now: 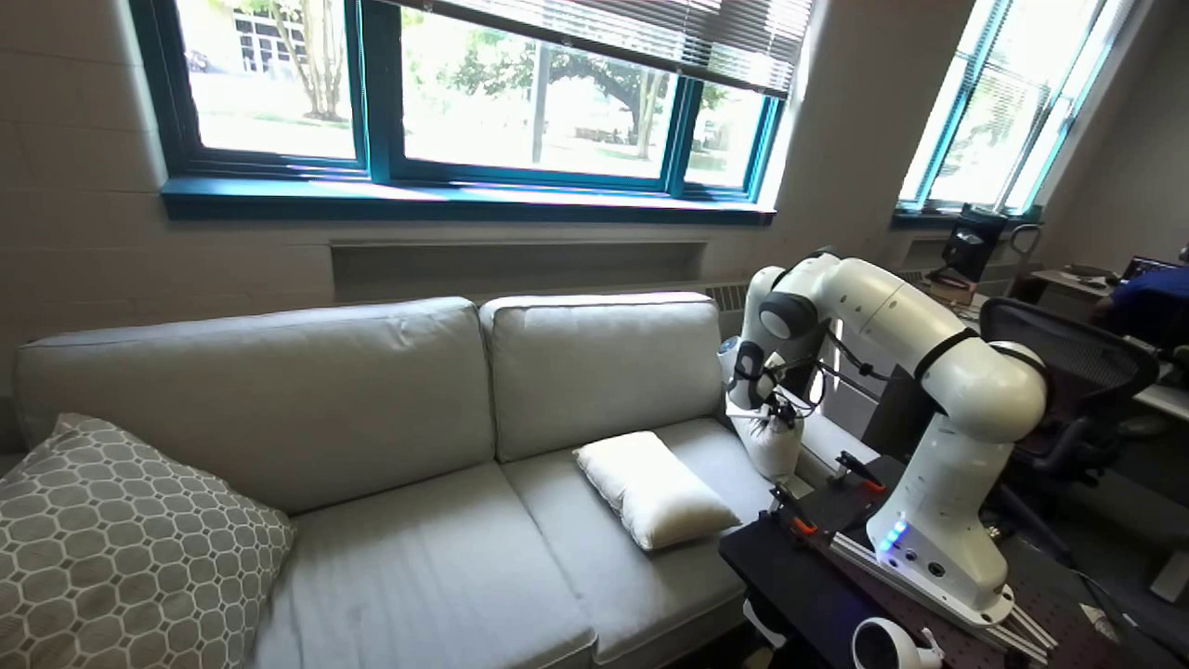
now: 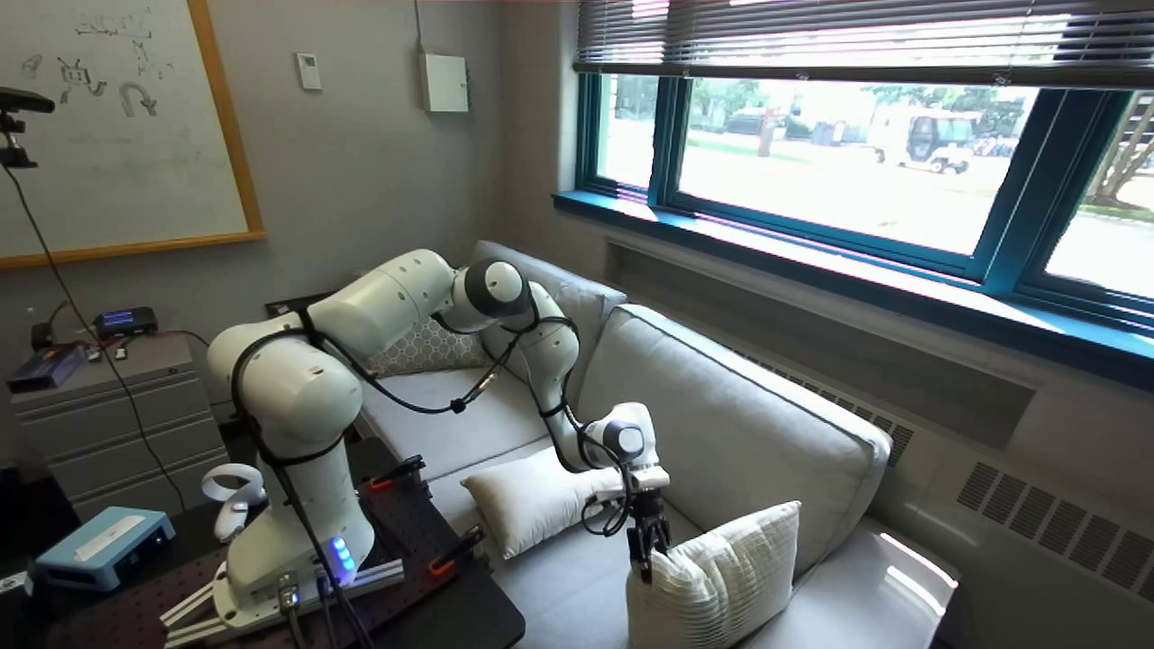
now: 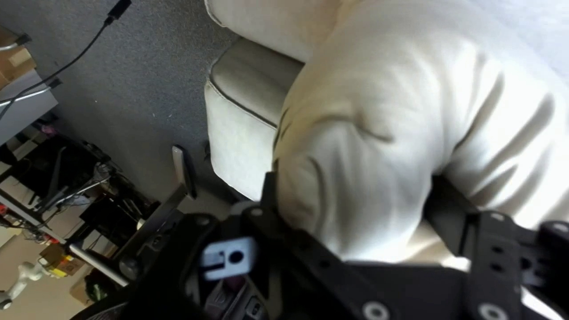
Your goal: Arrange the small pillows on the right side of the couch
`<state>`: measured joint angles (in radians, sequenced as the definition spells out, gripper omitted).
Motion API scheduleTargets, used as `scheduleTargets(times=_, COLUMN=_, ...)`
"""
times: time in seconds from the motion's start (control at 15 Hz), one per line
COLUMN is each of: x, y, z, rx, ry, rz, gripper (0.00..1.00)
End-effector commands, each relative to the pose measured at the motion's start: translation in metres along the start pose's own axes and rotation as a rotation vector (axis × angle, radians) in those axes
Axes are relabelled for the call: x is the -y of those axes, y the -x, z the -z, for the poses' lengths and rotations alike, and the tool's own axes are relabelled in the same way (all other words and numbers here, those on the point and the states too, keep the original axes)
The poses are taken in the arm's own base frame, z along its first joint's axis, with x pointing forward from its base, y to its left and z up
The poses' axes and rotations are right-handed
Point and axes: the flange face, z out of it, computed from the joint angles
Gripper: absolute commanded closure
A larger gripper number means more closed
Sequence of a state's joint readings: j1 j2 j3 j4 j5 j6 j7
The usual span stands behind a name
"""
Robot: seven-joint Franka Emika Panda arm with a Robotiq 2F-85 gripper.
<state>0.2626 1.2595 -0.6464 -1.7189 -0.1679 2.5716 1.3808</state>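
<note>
Closest to my camera, at eight o'clock in an exterior view, a large grey pillow with a white lattice pattern (image 1: 139, 548) rests on the wide light-beige fabric couch (image 1: 390, 567). Toward half past five, a small squarish cream-white fabric pillow (image 1: 655, 492) lies on the right seat cushion (image 1: 604, 581). At four o'clock, a second small cream-white pillow (image 2: 721, 577) stands on edge; my black two-fingered gripper (image 3: 354, 184) points down at it, fingers (image 3: 449, 213) spread wide, bunched fabric between them. Past three o'clock, my white jointed arm (image 1: 985, 386) rises from a black table (image 1: 790, 576).
</note>
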Motion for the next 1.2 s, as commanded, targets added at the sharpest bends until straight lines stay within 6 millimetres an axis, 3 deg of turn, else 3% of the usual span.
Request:
scheduleTargets(times=0.0, x=0.011, y=-0.012, z=0.055, rx=-0.029, ry=-0.046, rz=0.015, gripper=0.0)
scheduleTargets(times=0.27, x=0.025, y=-0.016, z=0.094, rx=-0.063, ry=-0.087, rz=0.024, gripper=0.0)
scheduleTargets(times=0.67, x=0.036, y=-0.012, z=0.123, rx=-0.038, ry=-0.163, rz=0.04, gripper=0.0)
scheduleTargets(times=1.13, x=0.062, y=0.018, z=0.244, rx=0.016, ry=-0.465, rz=0.06, gripper=0.0)
